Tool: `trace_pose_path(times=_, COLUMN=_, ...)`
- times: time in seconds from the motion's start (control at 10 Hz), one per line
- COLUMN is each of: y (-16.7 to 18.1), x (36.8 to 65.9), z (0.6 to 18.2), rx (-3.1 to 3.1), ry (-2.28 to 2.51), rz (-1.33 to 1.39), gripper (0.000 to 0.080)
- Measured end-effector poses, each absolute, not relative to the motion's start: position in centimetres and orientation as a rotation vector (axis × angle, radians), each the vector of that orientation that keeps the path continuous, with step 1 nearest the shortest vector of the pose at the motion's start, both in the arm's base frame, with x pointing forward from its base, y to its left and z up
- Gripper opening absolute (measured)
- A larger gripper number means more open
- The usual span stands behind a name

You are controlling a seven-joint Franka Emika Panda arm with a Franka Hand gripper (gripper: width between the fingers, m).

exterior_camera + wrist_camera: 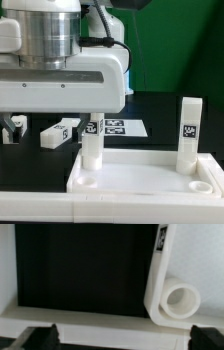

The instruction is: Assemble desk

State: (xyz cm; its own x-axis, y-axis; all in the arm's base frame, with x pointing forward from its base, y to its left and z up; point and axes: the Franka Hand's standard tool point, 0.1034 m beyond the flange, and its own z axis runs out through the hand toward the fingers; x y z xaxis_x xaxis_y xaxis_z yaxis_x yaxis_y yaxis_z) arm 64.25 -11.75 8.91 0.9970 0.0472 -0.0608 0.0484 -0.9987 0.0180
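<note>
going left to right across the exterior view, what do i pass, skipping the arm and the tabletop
lying leg → second lying leg → standing leg → marker board → second standing leg

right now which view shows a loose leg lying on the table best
The exterior view: a loose leg lies on its side on the black table behind the tabletop, toward the exterior view's left, marker showing. The wrist view shows a white marked piece beside a round socket, but I cannot tell if it is this leg.
</note>
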Motion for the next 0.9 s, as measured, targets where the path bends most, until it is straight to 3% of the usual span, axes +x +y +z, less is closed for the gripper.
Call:
trace_pose_path(times=0.3, y=-12.2, x=64.0, z=8.9, rx=3.124, ry=0.036, rz=-0.096, gripper=0.0649)
trace_pose_path(times=0.5, y=-15.5, x=61.2, z=8.3, rx=3.121, ry=-0.231, rz=-0.179, gripper=0.0649)
trace_pose_path(times=0.7, y=-16.0, x=58.3, z=7.6, rx=3.130, ry=-0.323, rz=-0.357, gripper=0.0649)
trace_pose_path(times=0.9, y=-15.7, x=58.8, z=7.6, rx=3.126, ry=-0.307, rz=-0.280, gripper=0.0649)
